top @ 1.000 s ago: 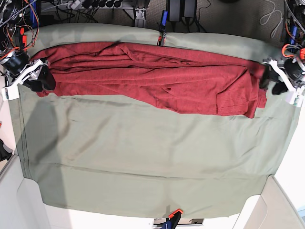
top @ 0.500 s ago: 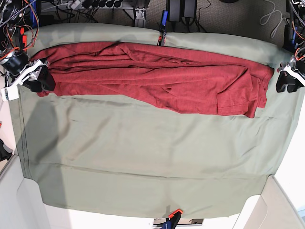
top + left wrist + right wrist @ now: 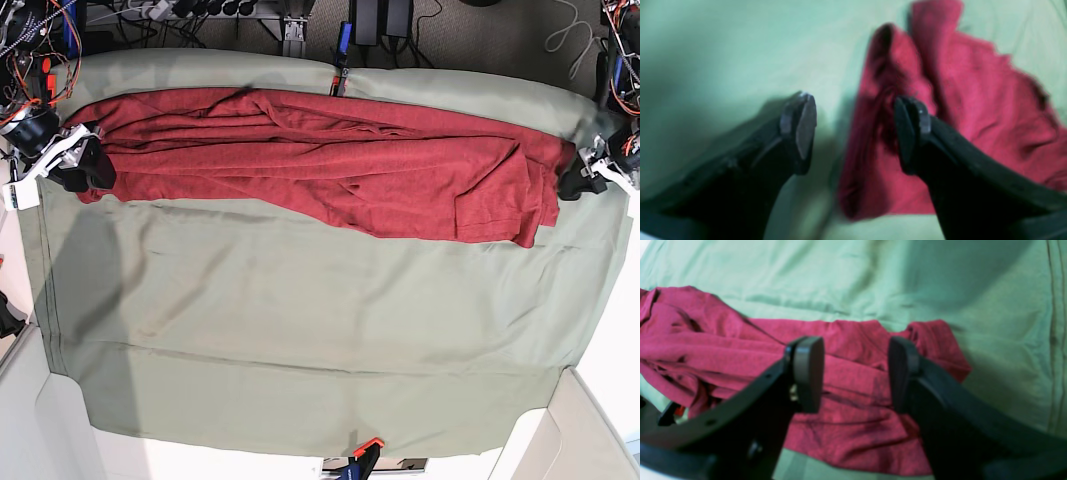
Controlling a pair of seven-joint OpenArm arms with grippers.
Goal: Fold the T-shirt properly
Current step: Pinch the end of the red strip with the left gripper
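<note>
The T-shirt (image 3: 330, 160) was a plain dark brick-red knit with no print. It lay bunched lengthwise into a long, flattened band across the far half of the surface, running from the far left edge to the far right edge in the base view. The band was narrow at the left end and widened toward the right, where its near edge dipped lowest. Long creases and overlapping folds ran along its length. In the right wrist view the cloth (image 3: 846, 396) lay in stacked, rumpled layers with a rounded end. In the left wrist view its end (image 3: 973, 110) was crumpled, edges uneven, image blurred.
</note>
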